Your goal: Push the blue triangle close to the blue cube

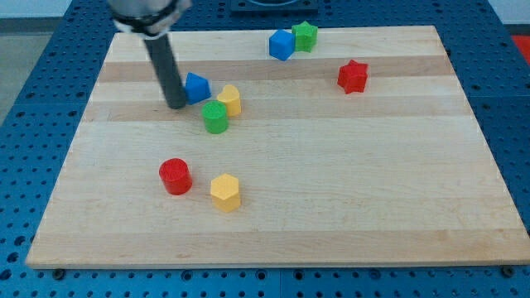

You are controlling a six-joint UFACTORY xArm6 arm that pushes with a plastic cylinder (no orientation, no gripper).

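**Rod parked right next to the blue triangle, blue cube way up top**

Tip (176,106) of my rod sits on the wooden board (331,215), just to the view's left of the blue triangle (197,87). Looks like it's touching or nearly touching the triangle's left side, can't say 100% which. No gripper on this rig btw, just a straight dark rod, so nothing to open or close and it's not holding anything.

Blue cube (281,45) is near the view's top edge, right of center, well apart from the triangle. A green star-ish block (305,36) is pressed right up against the cube's right side.

Other stuff on the board:
- yellow block (230,100) w/ rounded top, just right of the triangle and a bit lower
- green block (215,117), roughly cylinder-shaped, touching the yellow one at its lower left, so those 2 + the triangle make a tight cluster
- red star (353,76) off on the view's right, on its own
- red cylinder (175,176) lower left
- yellow hexagon (224,192) near the red cylinder, to its right, small gap btw them

Board lies on a blue perforated table (33,108).
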